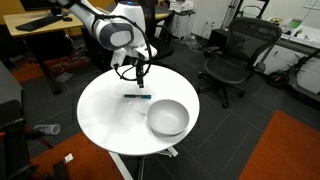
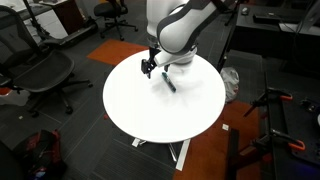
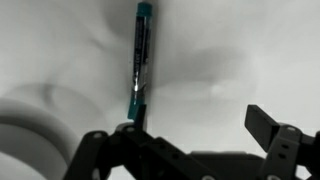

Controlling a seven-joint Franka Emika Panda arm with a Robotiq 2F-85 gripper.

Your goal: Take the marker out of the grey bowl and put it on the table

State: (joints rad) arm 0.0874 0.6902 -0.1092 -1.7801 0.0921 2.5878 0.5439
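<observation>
The teal-blue and dark marker (image 1: 137, 97) lies flat on the white round table (image 1: 105, 120), left of the shiny grey bowl (image 1: 168, 117), which looks empty. In an exterior view the marker (image 2: 169, 83) lies just beside the arm; the bowl partly shows behind the arm. My gripper (image 1: 140, 72) hangs just above the table behind the marker. In the wrist view the gripper (image 3: 195, 130) is open and empty. The marker (image 3: 138, 60) lies on the table (image 3: 230, 50) beyond the left finger, not between the fingers.
Black office chairs (image 1: 235, 55) stand around the table, with a wooden desk (image 1: 40, 25) behind. Another chair (image 2: 40, 75) stands beside the table (image 2: 150, 110). Tripod legs (image 2: 280, 120) and orange floor lie on one side.
</observation>
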